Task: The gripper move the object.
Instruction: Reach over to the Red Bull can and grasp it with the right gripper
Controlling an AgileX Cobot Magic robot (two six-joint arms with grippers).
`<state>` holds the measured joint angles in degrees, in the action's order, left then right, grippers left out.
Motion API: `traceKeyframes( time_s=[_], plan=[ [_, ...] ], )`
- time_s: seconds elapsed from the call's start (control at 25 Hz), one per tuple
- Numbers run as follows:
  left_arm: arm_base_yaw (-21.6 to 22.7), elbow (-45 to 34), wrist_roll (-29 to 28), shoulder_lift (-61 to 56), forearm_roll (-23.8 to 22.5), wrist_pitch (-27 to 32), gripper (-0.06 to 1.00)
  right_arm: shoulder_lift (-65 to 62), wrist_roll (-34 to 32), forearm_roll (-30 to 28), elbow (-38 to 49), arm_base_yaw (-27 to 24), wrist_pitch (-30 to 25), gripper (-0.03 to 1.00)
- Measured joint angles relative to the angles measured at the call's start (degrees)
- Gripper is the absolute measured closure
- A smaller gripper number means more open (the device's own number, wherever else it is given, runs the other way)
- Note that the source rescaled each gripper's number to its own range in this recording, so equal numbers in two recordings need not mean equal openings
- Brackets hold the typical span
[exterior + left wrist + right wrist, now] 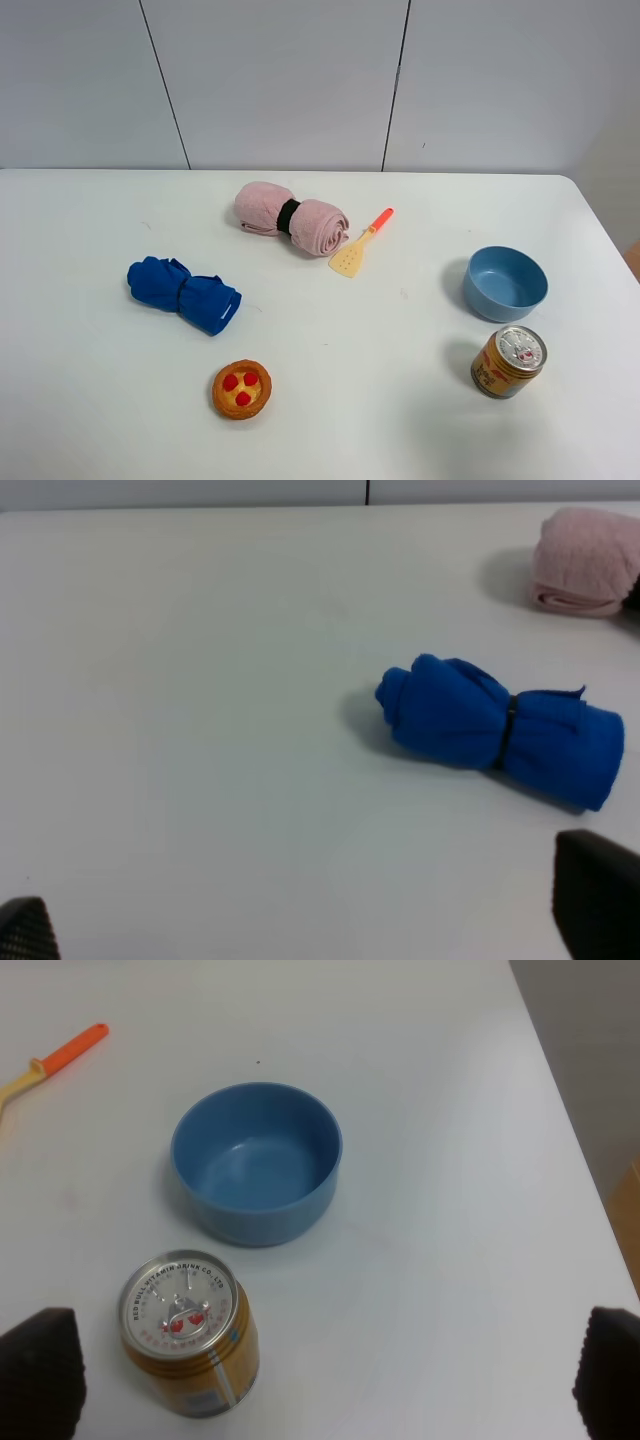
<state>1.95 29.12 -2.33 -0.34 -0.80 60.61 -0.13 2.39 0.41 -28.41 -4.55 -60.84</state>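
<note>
High view: neither of my arms shows. The can point(509, 361) stands upright on the white table point(400, 400), near the right front, just in front of the blue bowl point(505, 283) and apart from it. The pink towel roll point(291, 217) lies mid-back, with the yellow spatula point(358, 246) just beside it. The blue cloth roll point(184, 294) is on the left and the tart point(241, 389) sits in front of it.

Left wrist view: my left gripper point(310, 920) has its fingers wide apart with nothing between them. The blue cloth roll lies ahead, the pink towel farther off.

Right wrist view: my right gripper point(325, 1375) has its fingers spread wide, gripping nothing. The can sits in the gap, closer to one tip, touching neither. The bowl is just beyond it, and the spatula handle is off at the edge.
</note>
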Motion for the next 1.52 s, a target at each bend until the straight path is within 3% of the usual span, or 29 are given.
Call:
traceKeyframes(
  time_s=[0.48, 0.92, 1.52],
  plan=[
    [0.0, 0.0, 0.0, 0.0, 0.0, 0.0, -0.06, 1.8, -2.9, 0.6, 0.0, 0.0, 0.0, -0.03],
    [0.0, 0.0, 0.0, 0.0, 0.0, 0.0, -0.06, 31.9, 1.6, 8.0, -2.2, 0.0, 2.1, -0.03],
    [0.0, 0.0, 0.0, 0.0, 0.0, 0.0, -0.06, 61.2, 12.7, 17.6, -4.8, 0.0, 11.7, -0.03]
  ],
)
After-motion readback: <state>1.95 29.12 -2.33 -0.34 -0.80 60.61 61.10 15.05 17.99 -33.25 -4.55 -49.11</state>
